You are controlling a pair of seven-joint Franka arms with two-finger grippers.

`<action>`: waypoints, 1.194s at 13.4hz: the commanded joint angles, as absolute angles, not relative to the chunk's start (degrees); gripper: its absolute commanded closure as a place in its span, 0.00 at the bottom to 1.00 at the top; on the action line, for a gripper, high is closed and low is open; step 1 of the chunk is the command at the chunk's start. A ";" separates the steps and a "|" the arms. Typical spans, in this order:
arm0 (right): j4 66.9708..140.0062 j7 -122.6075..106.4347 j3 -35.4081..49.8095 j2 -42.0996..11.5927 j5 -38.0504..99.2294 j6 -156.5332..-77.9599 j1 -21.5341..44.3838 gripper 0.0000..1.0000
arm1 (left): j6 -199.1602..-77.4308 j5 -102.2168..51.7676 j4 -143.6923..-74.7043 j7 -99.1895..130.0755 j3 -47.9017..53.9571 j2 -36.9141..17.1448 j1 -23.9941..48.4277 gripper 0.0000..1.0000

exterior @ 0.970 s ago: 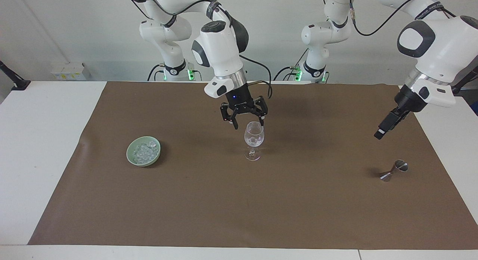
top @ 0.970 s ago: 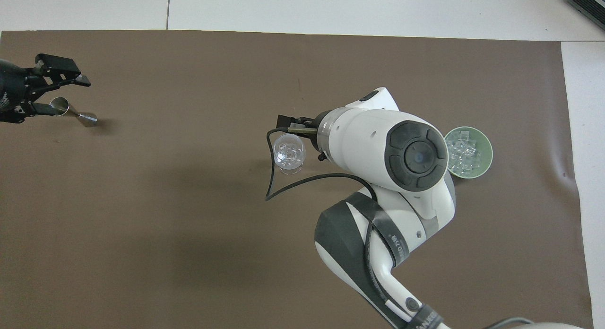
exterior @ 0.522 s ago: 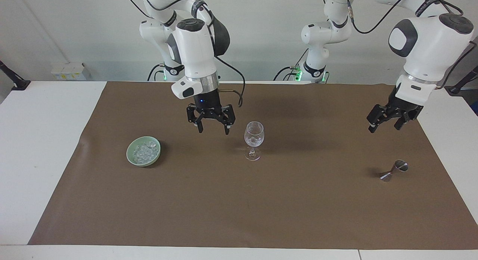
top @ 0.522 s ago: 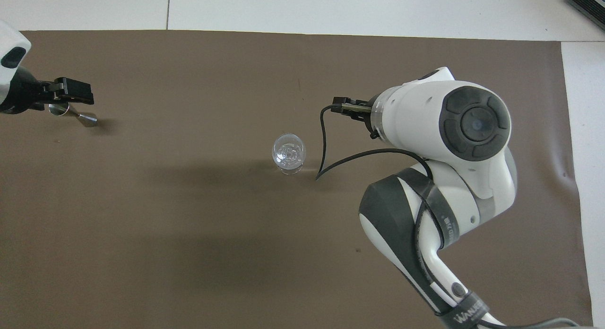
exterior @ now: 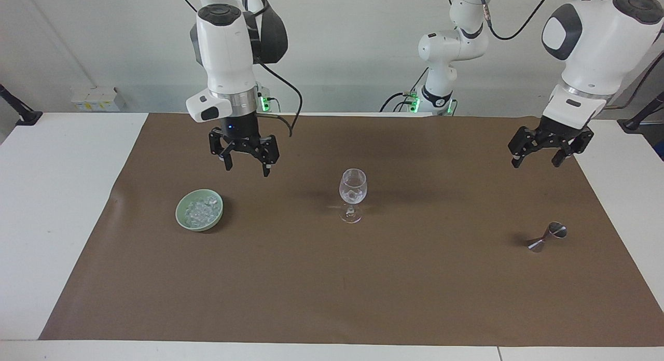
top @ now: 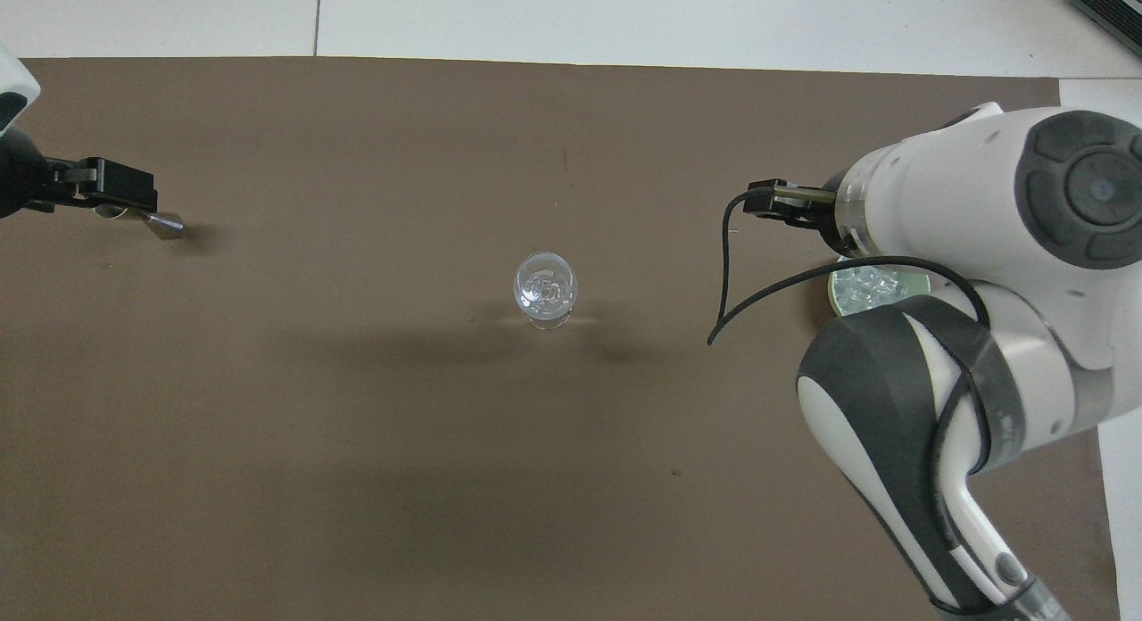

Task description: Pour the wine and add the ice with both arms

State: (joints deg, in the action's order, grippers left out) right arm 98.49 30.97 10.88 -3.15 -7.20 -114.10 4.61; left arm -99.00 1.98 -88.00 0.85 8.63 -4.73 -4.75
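While both arms hang in the air, you see the right gripper [exterior: 245,163] with its jaws spread wide and holding nothing, above the brown mat [exterior: 332,288] on the desk. Just below it, toward the right arm's end, the green bowl [exterior: 181,216] holds the ice [exterior: 201,210]. The wine glass [exterior: 353,195] stands toward the middle. The left gripper [exterior: 537,156], jaws also wide and empty, hangs above the metal jigger [exterior: 547,236].

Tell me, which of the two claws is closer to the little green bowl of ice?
The right. The right gripper hangs open in the air close to the green bowl, toward the robots; the left gripper hangs open at the table's other end, above the metal jigger.
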 commanded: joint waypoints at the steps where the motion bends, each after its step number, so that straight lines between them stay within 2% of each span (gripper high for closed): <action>1: 95.20 26.65 8.80 -2.81 -6.86 -108.39 4.39 0.00 | -93.62 2.46 -85.52 0.00 8.17 -4.57 -4.39 0.00; 4: 92.55 22.25 5.20 -1.76 -2.30 -102.76 4.39 0.00 | -89.31 2.46 -83.06 0.00 8.00 -4.22 -4.48 0.00; 12: 84.56 6.08 -4.47 -0.88 0.79 -87.29 4.22 0.00 | -88.51 2.46 -83.58 0.00 8.17 -0.35 -5.01 0.00; 14: 81.93 4.84 -5.01 -0.88 0.88 -83.95 3.69 0.00 | -87.72 2.37 -83.50 0.09 8.00 -0.26 -4.48 0.00; 16: 82.61 4.31 -5.53 -0.10 0.79 -82.71 3.43 0.00 | -87.54 2.37 -83.58 0.09 7.91 0.26 -4.40 0.00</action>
